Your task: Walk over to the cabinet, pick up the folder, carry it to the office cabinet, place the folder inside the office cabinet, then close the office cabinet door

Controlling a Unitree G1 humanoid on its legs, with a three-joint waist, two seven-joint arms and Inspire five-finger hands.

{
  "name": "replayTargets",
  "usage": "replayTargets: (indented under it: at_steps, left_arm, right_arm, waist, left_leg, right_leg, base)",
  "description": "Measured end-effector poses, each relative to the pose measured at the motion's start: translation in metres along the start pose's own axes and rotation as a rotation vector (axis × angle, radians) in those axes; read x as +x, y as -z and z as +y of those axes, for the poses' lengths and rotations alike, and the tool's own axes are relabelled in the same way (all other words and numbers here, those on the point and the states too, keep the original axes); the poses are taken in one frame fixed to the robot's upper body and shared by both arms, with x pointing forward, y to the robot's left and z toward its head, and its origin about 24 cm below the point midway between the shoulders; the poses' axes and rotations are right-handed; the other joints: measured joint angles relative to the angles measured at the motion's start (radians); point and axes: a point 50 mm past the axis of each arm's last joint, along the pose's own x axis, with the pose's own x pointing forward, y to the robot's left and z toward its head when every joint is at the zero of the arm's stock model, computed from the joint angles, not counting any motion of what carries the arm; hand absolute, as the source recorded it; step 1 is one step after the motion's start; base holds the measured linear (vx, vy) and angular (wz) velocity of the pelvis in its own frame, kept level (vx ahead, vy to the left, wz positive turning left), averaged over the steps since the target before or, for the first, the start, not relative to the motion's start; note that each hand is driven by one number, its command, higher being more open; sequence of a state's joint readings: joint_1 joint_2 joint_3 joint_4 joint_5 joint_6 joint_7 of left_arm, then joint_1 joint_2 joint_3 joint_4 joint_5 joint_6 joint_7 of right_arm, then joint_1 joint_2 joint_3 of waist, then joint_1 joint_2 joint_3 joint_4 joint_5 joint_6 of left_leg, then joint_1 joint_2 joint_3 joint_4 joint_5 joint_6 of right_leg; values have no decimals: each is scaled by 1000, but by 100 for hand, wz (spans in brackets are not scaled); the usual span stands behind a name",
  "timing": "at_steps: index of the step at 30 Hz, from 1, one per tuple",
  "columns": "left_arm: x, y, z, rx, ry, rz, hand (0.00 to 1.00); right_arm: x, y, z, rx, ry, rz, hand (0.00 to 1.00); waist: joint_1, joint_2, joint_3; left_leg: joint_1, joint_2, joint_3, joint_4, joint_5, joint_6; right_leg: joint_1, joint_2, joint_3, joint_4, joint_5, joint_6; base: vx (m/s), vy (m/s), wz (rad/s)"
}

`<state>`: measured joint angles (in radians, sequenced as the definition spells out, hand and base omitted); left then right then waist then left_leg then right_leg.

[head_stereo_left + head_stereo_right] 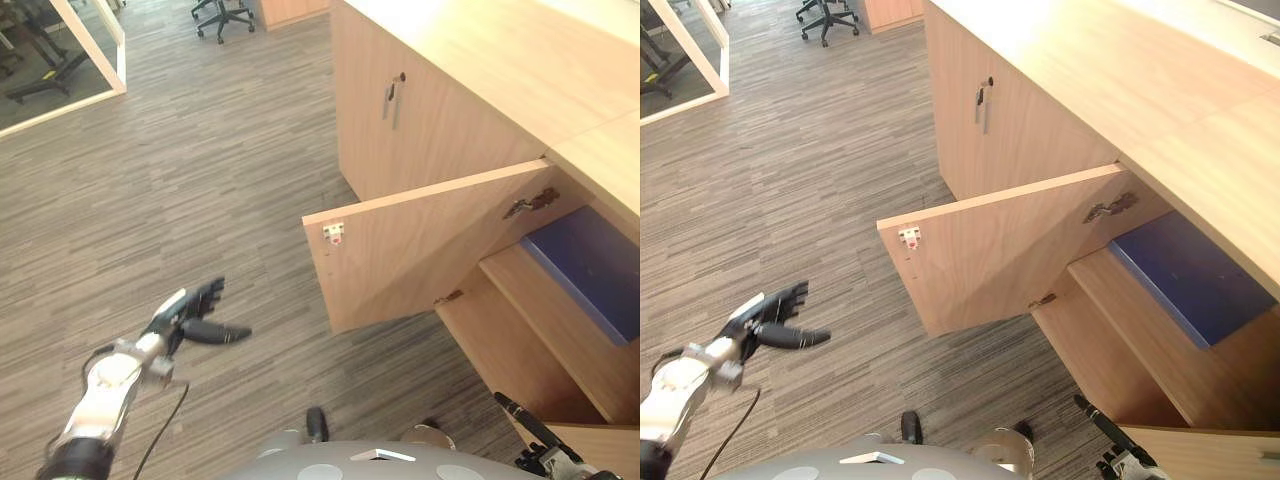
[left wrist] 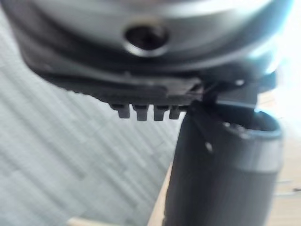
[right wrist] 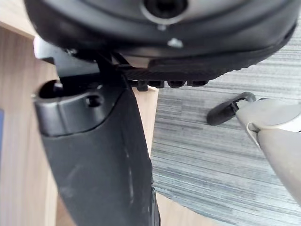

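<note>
Grey striped carpet (image 1: 200, 180) runs across the office floor, and the action sits around one swung-out door (image 1: 420, 240), so let's call everything from there.

Left hand (image 1: 195, 315) first: it hangs over bare carpet, well apart from the door's free edge. Its fingers are stretched out loose, the thumb juts sideways, and there is nothing in it. Right hand (image 1: 1110, 450) now, down on the door's hinge side, near the cabinet's bottom compartment. One dark finger pokes out straight. Its wrist view shows the fingertips in a level row over carpet, released and carrying nothing.

Past the door, the office cabinet (image 1: 450, 120) stands wide open. And there's the folder (image 1: 1185, 275): blue, lying flat on the upper shelf (image 1: 505, 262) behind the door, touching neither hand. Its front edge sits back from the shelf's lip. The rest runs back under the cabinet top (image 1: 500, 60), so I can't tell which way its long axis goes. Below it, the lower shelf (image 1: 520, 350) shows plain light wood.

On the door itself, a metal hinge (image 1: 530, 203) shows at the upper corner, and a small white catch (image 1: 333, 232) sits near the free edge. Beyond the door is a closed door (image 1: 400, 150) of the same wood, with a slim handle (image 1: 393, 95) upright on it.

Farther off from the door, a black office chair (image 1: 222, 15) stands at the far end of the carpet. A white-framed glass partition (image 1: 95, 45) closes off the far corner.
</note>
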<state>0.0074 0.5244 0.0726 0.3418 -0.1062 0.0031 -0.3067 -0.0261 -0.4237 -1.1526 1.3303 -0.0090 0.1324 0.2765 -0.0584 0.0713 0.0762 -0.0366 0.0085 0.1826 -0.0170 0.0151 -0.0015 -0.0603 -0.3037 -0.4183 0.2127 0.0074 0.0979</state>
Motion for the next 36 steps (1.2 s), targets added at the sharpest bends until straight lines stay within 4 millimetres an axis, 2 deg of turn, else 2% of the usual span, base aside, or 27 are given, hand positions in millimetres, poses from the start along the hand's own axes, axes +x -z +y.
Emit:
replayTargets:
  at_steps: [1, 3, 4, 9, 11, 15, 17, 18, 19, 21, 22, 24, 25, 26, 27, 28, 29, 30, 31, 32, 33, 36]
  left_arm:
    - [9, -15, 1, 27, -27, -45, 100]
    - [24, -41, 2, 108, -74, -110, 100]
    - [28, -47, 1, 122, -81, -122, 100]
    - [64, -87, -33, 295, -37, -190, 100]
    - [73, -90, -36, 366, -41, -168, 100]
    - [87, -96, -55, 459, -9, -149, 100]
    - [89, -99, -69, 543, 41, -163, 100]
    - [89, -98, -84, 604, 98, -175, 100]
    - [88, -98, -91, 626, 125, -181, 100]
    - [80, -93, -126, 697, 269, -221, 100]
    - [76, -92, -136, 704, 313, -237, 100]
    - [57, -84, -187, 689, 527, -307, 100]
    - [51, -83, -199, 679, 582, -323, 100]
    - [38, -73, -222, 645, 702, -329, 100]
    - [33, -66, -231, 606, 731, -313, 100]
    - [22, -59, -251, 525, 808, -294, 100]
    - [10, -53, -268, 533, 914, -287, 100]
    - [4, -50, -275, 540, 966, -283, 100]
    - [-4, -45, -284, 521, 1029, -269, 100]
    - [-8, -45, -286, 472, 1049, -263, 100]
    - [-8, -47, -288, 451, 1059, -265, 100]
    - [-10, -48, -291, 429, 1074, -266, 100]
  right_arm:
    - [0, -2, 1, 35, -3, -13, 100]
    - [1, -5, 5, 97, -16, -32, 100]
    - [1, -6, 6, 114, -18, -36, 100]
    - [1, -6, 5, 223, -14, -46, 100]
    - [2, -6, 9, 236, -15, -40, 100]
    - [4, -3, 17, 219, -31, -20, 100]
    - [5, -5, 24, 144, -47, -4, 100]
    - [6, -5, 29, 21, -63, 20, 100]
    - [6, -5, 30, -39, -74, 31, 100]
    - [6, -6, 38, -316, -143, 71, 100]
    - [6, -7, 40, -395, -162, 83, 100]
    - [5, -4, 52, -735, -261, 138, 100]
    - [5, -2, 55, -817, -288, 164, 100]
    - [4, 6, 60, -983, -338, 226, 100]
    - [4, 10, 63, -1062, -363, 257, 100]
    - [2, 8, 62, -1189, -390, 270, 100]
    - [-1, 9, 62, -1361, -422, 294, 100]
    - [-2, 14, 63, -1426, -452, 317, 100]
    - [-4, 23, 64, -1484, -496, 365, 100]
    - [-5, 40, 66, -1519, -544, 422, 100]
    - [-6, 56, 64, -1527, -572, 476, 100]
    - [-6, 61, 59, -1532, -556, 496, 100]
  waist:
    - [-2, -3, -2]
    - [-30, -20, -5]
    - [-35, -25, -6]
    - [-71, -33, -10]
    - [-87, -29, -12]
    - [-90, -25, -14]
    - [-87, -25, -14]
    - [-86, -25, -14]
    - [-84, -25, -14]
    - [-79, -28, -12]
    - [-78, -29, -11]
    - [-79, -35, -12]
    - [-78, -36, -12]
    - [-73, -44, -6]
    - [-72, -47, -5]
    - [-72, -42, -8]
    - [-68, -55, -2]
    - [-68, -51, -4]
    - [-66, -62, 3]
    - [-48, -70, 13]
    - [-37, -61, 32]
    - [-25, -46, 58]
  left_leg:
    - [25, 4, 8, -39, 17, -5]
    - [46, 5, 21, -72, 32, -5]
    - [47, 4, 28, -72, 32, -5]
    - [50, 0, 64, -73, 33, 0]
    - [50, -1, 72, -73, 33, 1]
    - [44, 2, 104, -73, 32, 3]
    - [44, 3, 117, -73, 30, 3]
    - [46, 4, 122, -73, 30, 3]
    - [47, 5, 123, -73, 30, 3]
    - [46, 9, 136, -73, 27, 8]
    - [46, 11, 143, -73, 27, 8]
    - [47, 22, 155, -73, 27, 0]
    - [51, 23, 160, -73, 27, -5]
    - [61, 29, 177, -73, 25, -13]
    - [67, 32, 187, -73, 23, -16]
    - [77, 34, 201, -72, 17, -21]
    - [71, 41, 205, -51, 1, -14]
    - [58, 49, 204, -15, -15, -17]
    - [26, 67, 204, 58, -47, -22]
    - [-10, 98, 210, 166, -97, -29]
    - [-36, 134, 203, 275, -150, -34]
    - [-58, 162, 209, 431, -236, -28]
  right_leg:
    - [-2, 9, 13, 4, 0, 0]
    - [-7, 12, 18, 9, 0, 0]
    - [-9, 12, 23, 9, 0, -1]
    - [-27, 12, 44, 0, 34, -20]
    - [-30, 13, 47, -8, 45, -22]
    - [-52, 21, 71, -20, 76, -23]
    - [-59, 23, 80, -25, 91, -17]
    - [-62, 24, 100, -22, 102, -1]
    - [-63, 24, 101, -21, 104, 3]
    - [-75, 27, 110, -16, 113, 17]
    - [-81, 28, 114, -12, 114, 19]
    - [-94, 38, 122, -2, 114, 19]
    - [-93, 41, 123, -2, 114, 19]
    - [-93, 45, 127, -2, 114, 19]
    - [-94, 47, 128, -2, 114, 19]
    - [-95, 52, 146, -2, 110, 21]
    - [-93, 55, 153, -3, 110, 21]
    - [-92, 55, 154, -2, 110, 21]
    - [-91, 59, 156, -3, 110, 21]
    - [-88, 71, 159, -5, 109, 22]
    - [-66, 84, 159, -4, 106, 24]
    - [-24, 86, 180, -10, 69, 38]
  base:
    - [21, -71, -28]
    - [-9, -42, -22]
    - [-23, -6, -18]
    - [-24, 26, -19]
    - [-39, 21, -14]
    - [-50, 14, -24]
    - [-62, 8, -20]
    - [-56, 9, -10]
    - [-61, 4, -8]
    - [-37, -9, -15]
    - [-20, -29, -26]
    - [9, -47, -24]
    - [39, -62, -32]
    - [42, -59, -33]
    - [45, -53, -44]
    - [44, -48, -32]
    - [42, -52, -21]
    - [27, -67, -9]
    - [7, -83, -18]
    - [-17, -85, -20]
    - [-37, -36, -21]
    - [-127, 86, -22]
